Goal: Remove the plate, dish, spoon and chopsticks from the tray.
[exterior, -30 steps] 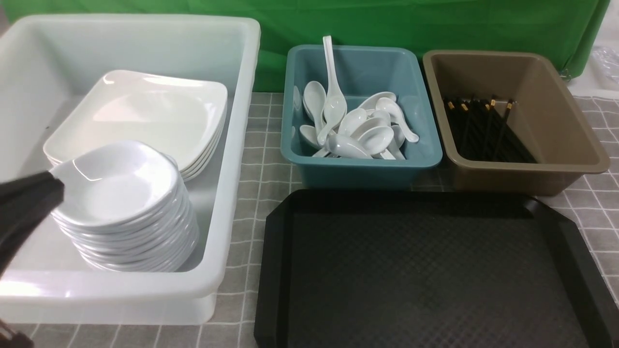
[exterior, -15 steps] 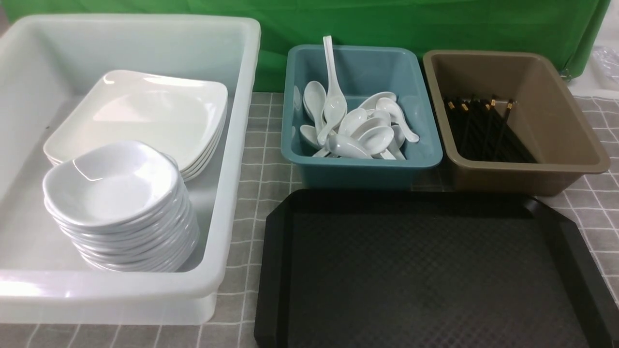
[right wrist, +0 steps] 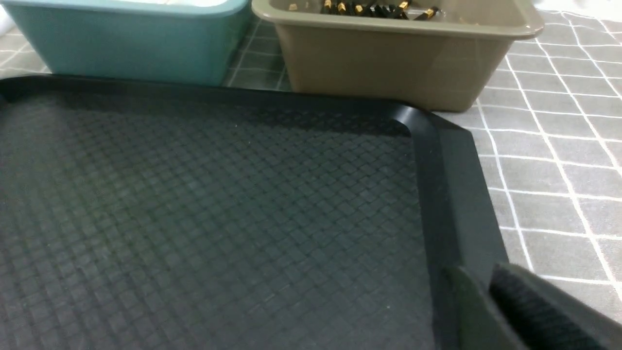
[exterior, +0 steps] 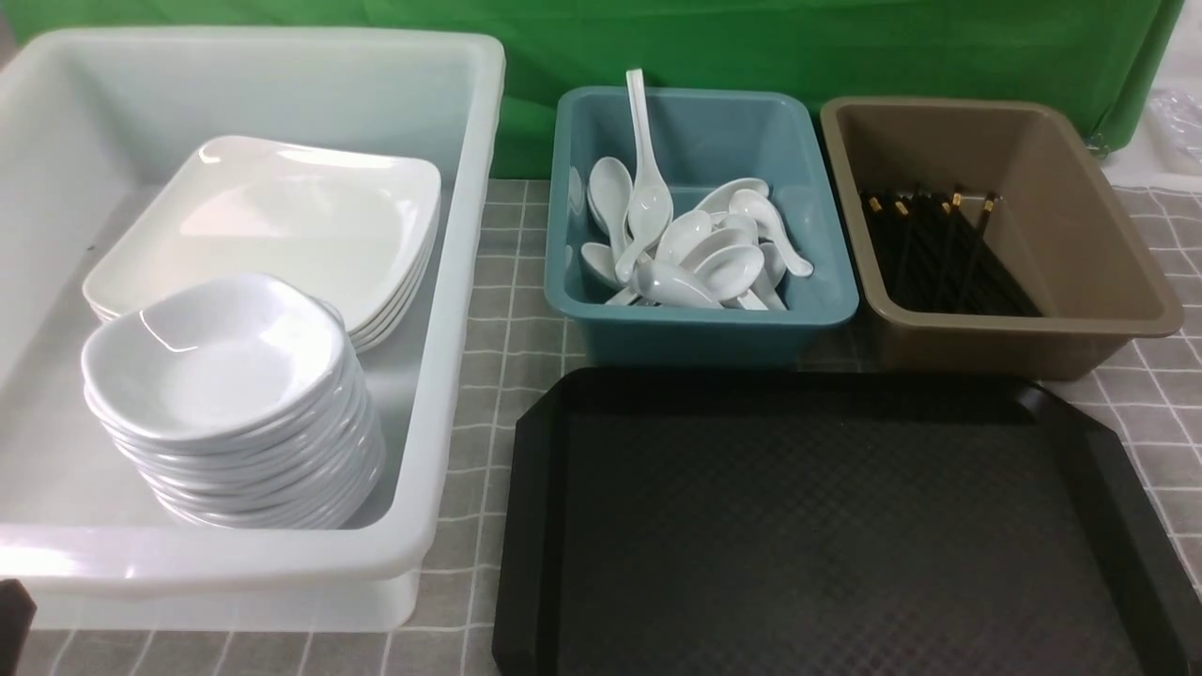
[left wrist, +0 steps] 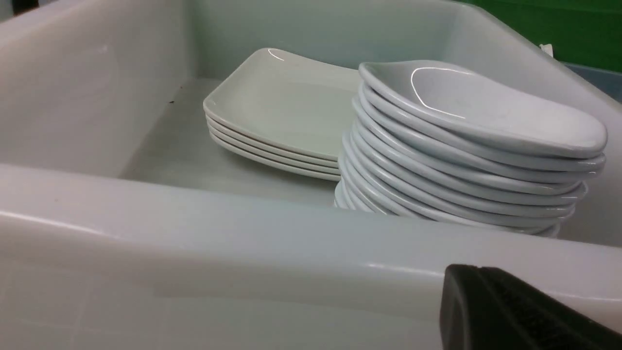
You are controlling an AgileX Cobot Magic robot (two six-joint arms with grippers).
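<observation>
The tray [exterior: 826, 526] is seen lying on the near right part of the bench [exterior: 507, 319], its diamond-textured surface bare in both the front and right wrist views. The plate [exterior: 282, 221] is found on top of a stack of square plates at the far side of the white tub [exterior: 451, 282], on the left. The dish [exterior: 211, 361] is perched on a tall stack of small dishes at the near side of that same tub, just in front of the plates and overlapping their near edge. The spoon [exterior: 648, 202] is spotted in the teal tub [exterior: 704, 324], beyond the tray, among a heap of white spoons; its handle is leaned up against the far wall. The chopsticks [exterior: 939, 253] are laid in the brown tub [exterior: 1033, 329], to the right of the teal one, gold bands toward the far end.

The left tool [left wrist: 515, 311] is glimpsed only as a dark edge, low outside the near wall of the white tub; it is clenched, with nothing held. Of the right tool [right wrist: 525, 311] only a dark padded part is shown near the tray's right rim, and whether it is parted or closed cannot be told.
</observation>
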